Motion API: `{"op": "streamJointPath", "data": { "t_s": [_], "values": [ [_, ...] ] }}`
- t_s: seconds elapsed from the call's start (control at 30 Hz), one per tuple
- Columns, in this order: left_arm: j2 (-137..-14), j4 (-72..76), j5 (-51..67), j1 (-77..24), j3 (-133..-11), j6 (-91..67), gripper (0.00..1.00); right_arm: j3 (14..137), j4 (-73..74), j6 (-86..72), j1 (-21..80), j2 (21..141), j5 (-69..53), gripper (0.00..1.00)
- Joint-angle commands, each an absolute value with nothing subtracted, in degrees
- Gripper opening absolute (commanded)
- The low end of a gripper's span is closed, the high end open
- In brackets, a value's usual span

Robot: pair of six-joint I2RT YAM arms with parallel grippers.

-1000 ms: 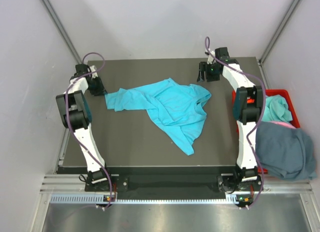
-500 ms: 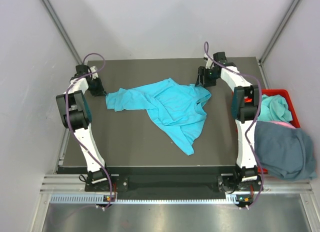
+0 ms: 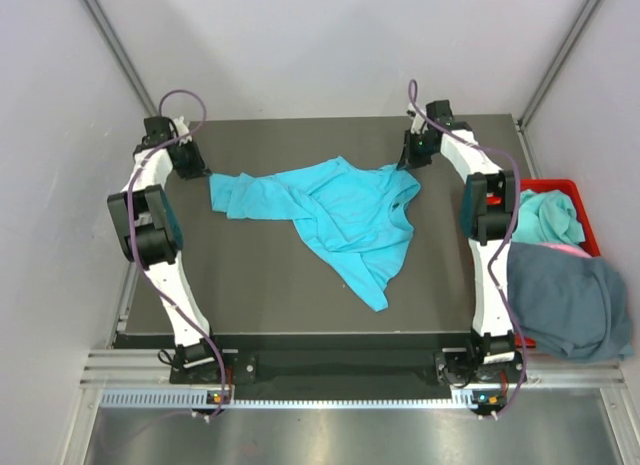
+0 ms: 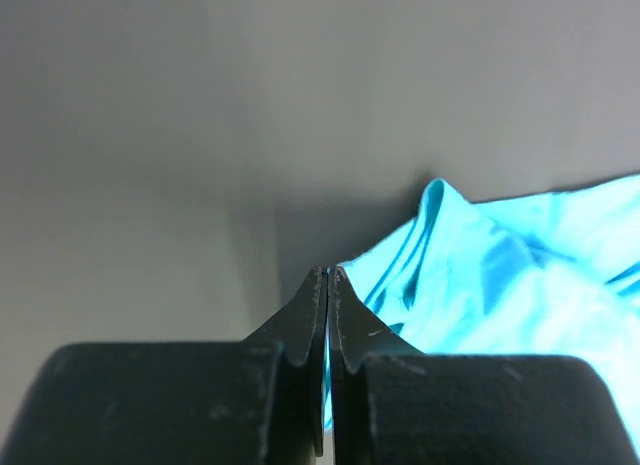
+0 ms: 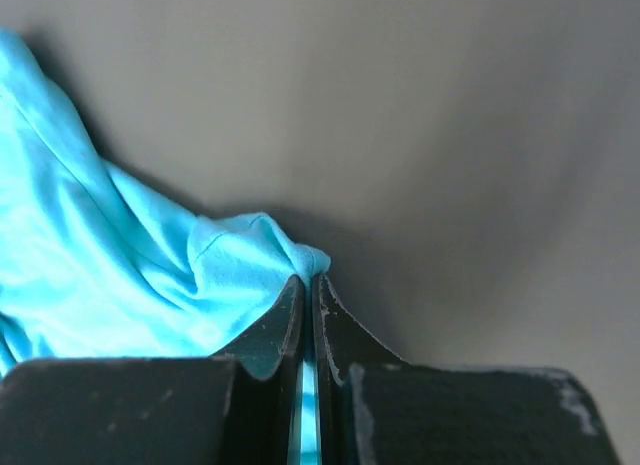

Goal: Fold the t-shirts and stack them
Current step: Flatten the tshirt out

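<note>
Left claw (image 3: 203, 173) is pinched fully shut on the shirt (image 3: 345, 210). In its wrist view you can see turquoise cloth sandwiched in the slit between the jaws. Right claw (image 3: 405, 163) is the same deal, clamped tight on a little peak of fabric at the other end. So both have a hold, one near the far-left corner of the table (image 3: 260, 295), one at its far side, right of the middle.

The shirt's long axis runs left to right across the far half of the table, strung between the two grips, with a crumpled tail trailing toward the table's near edge. Each arm has the end on its own side, so neither is reaching across. Best guess is the next move pulls the ends apart and lifts so the bunched part drops flat, and that only works along that left-right line. Grey shirt (image 3: 565, 300) waits off the table's right edge, draped over the bin (image 3: 548, 185).
</note>
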State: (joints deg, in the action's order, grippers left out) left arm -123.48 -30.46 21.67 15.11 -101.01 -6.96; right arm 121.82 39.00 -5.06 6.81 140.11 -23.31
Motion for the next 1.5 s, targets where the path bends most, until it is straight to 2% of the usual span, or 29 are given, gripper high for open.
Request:
{"op": "streamJointPath", "data": {
  "t_s": [0.0,0.17,0.3,0.47,0.6,0.67,0.7,0.8,0.97,1.13,1.47],
  "values": [
    [-119.4,-28.8,22.5,14.3,-106.7,-7.4,0.0,126.0,35.2,-4.0,5.8,135.3,-19.2,0.0],
    [-118.7,-30.4,22.8,14.3,-114.8,-8.1,0.0,126.4,29.8,-3.6,3.2,127.0,-16.7,0.0],
    [-114.3,-30.0,25.1,14.3,-114.8,-9.1,0.0,123.1,29.1,-1.1,2.2,119.7,-18.0,0.0],
    [-104.1,-30.1,28.3,14.2,-107.2,-8.2,0.0,111.5,36.3,1.5,3.5,109.9,-24.6,0.0],
    [-98.0,-31.3,30.3,14.2,-101.0,-5.9,0.0,95.1,38.9,1.1,7.5,105.6,-30.0,0.01],
    [-97.6,-32.8,31.2,14.1,-99.2,-4.9,0.0,91.9,42.2,2.5,9.2,106.9,-32.9,0.09],
    [-97.6,-33.7,31.9,14.1,-98.8,-4.7,0.0,91.0,43.5,3.3,10.7,107.8,-33.6,0.24],
    [-97.3,-35.2,33.3,14.1,-96.9,-4.0,0.0,93.6,47.7,5.6,11.1,111.4,-34.1,0.43],
    [-96.9,-35.3,33.7,13.9,-94.3,-3.7,0.0,104.1,44.0,5.5,10.1,117.1,-28.2,0.5],
    [-96.2,-34.1,34.0,13.8,-91.0,-4.6,0.0,118.9,42.8,3.1,10.2,130.1,-27.3,0.49],
    [-94.7,-34.5,33.5,13.7,-90.0,-3.7,0.0,122.3,39.2,1.2,10.5,136.1,-25.8,0.44]
  ]
}}
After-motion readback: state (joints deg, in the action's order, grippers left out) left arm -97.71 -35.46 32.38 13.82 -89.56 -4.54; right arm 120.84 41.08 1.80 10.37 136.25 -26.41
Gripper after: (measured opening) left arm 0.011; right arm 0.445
